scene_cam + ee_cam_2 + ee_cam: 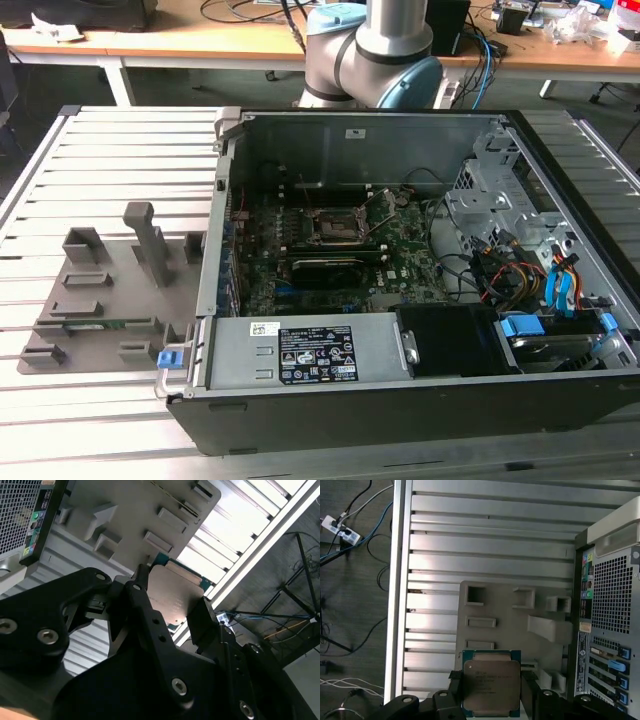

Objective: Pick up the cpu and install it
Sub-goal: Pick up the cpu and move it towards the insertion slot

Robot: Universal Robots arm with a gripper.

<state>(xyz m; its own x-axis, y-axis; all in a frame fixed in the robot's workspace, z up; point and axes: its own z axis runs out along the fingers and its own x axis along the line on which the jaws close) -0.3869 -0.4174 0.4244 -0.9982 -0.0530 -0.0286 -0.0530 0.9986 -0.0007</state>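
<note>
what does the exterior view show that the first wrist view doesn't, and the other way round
Exterior view: the socket frame inside the open computer case, and the arm behind it. First wrist view: the gripper shut on the cpu, and the case's rear ports. Both: the grey tray, the slatted table and the computer case.

Your cpu: pale silvery top, faint dark print, green rim round it. Your gripper: matte black, silver screw heads. Tabletop: silvery-grey, striped by parallel slats. Fixture tray, by tabletop's edge at exterior view's left: plain grey. Your computer case: black shell, bare grey metal inside. Motherboard: dark green. Case rear panel: grey, dotted mesh pattern, blue ports. Arm: silver-grey, pale blue joint caps.
</note>
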